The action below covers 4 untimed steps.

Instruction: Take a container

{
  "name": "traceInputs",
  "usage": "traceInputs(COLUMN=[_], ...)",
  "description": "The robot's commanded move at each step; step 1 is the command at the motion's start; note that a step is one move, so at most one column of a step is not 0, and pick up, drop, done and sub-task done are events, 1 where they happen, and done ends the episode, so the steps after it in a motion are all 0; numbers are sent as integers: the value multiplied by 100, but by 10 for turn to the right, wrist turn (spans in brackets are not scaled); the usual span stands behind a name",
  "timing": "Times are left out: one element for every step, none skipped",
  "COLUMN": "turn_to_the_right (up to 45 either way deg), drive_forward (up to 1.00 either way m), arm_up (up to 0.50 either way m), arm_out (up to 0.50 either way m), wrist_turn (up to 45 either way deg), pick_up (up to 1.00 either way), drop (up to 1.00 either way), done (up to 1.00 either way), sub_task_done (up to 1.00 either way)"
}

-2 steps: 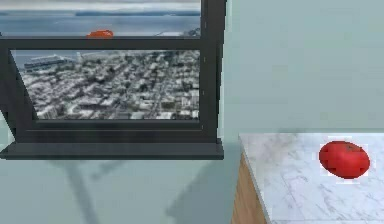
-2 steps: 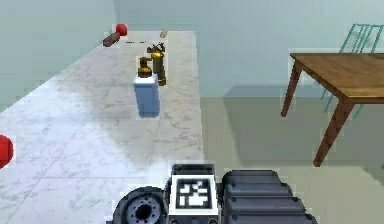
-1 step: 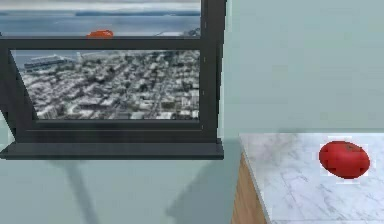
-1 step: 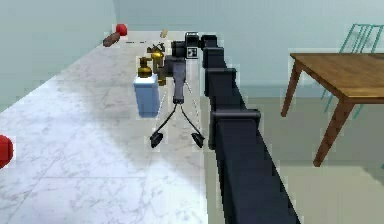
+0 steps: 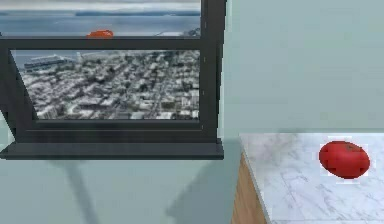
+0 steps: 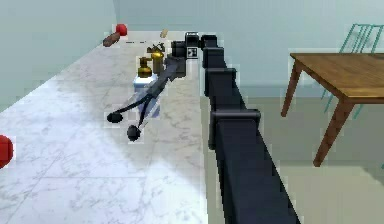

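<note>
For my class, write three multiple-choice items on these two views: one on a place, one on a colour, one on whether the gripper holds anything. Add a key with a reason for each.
1. Where does the big red round object lie?
A. on a sofa
B. on the white marble countertop
C. on a bookshelf

2. What colour is the thin-framed chair behind the brown wooden table?
A. teal
B. red
C. yellow

3. What does the gripper hold?
A. a book
B. a cushion
C. nothing

Key:
1 B, as the forward view shows it resting on the marble top.
2 A, as its frame shows teal against the pale wall.
3 C, as only bare marble lies between its open fingertips.
</note>
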Motion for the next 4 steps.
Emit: traceInputs(turn_to_the_right=[0, 0, 0, 0], drive_forward=[0, 0, 0, 0], arm_up=[0, 0, 0, 0], arm_out=[0, 0, 0, 0], wrist_turn=[450, 450, 90, 0], pick_up=[0, 0, 0, 100], drop=[0, 0, 0, 0], done=[0, 0, 0, 0], sub_task_done=[0, 0, 0, 0])
